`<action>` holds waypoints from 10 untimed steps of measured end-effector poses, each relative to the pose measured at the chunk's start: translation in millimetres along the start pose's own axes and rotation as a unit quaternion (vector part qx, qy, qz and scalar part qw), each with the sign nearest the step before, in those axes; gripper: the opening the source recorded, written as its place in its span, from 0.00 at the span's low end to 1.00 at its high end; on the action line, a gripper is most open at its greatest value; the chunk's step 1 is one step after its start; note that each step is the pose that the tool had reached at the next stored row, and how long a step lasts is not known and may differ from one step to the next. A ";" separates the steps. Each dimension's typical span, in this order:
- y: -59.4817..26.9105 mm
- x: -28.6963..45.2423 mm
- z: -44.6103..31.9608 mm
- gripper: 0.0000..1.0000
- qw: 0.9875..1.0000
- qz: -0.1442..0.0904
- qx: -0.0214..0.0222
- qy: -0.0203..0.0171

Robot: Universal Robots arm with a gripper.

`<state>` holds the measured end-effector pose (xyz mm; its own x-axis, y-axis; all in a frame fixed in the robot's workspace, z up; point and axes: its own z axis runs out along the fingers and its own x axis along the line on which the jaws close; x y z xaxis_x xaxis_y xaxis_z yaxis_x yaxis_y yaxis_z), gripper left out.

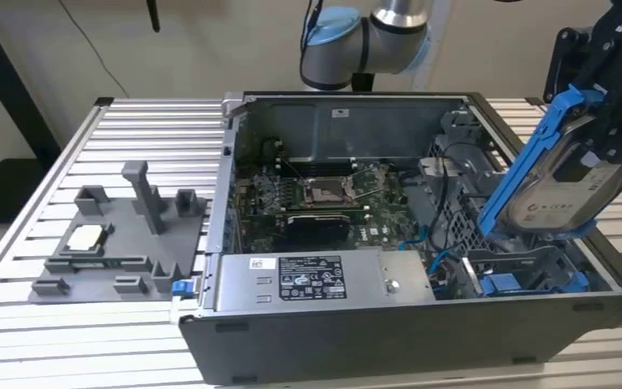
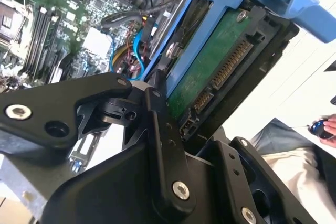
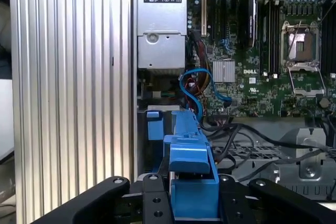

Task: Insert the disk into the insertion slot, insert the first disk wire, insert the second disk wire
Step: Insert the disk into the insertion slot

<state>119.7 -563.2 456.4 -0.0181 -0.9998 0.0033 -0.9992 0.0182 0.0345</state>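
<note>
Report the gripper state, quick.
Gripper: shut on the disk, which is tilted over the insertion slot and not yet seated.

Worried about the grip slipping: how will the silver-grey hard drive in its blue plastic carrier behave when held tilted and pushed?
The silver-grey hard drive looks rigid and probably heavy for its size, being metal-bodied. Its thin blue carrier frame may flex slightly where the gripper clamps it. The exposed green circuit board seems fragile against knocks.
</note>
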 end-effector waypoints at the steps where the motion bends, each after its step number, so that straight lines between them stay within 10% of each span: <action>1: 0.0 0.0 1.5 0.33 1.000 0.000 0.000 0.000; 10: -0.3 0.0 9.1 0.33 1.000 0.000 0.000 0.000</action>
<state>119.7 -563.2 447.3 -0.0181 -0.9998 0.0035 -0.9993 0.0182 0.0336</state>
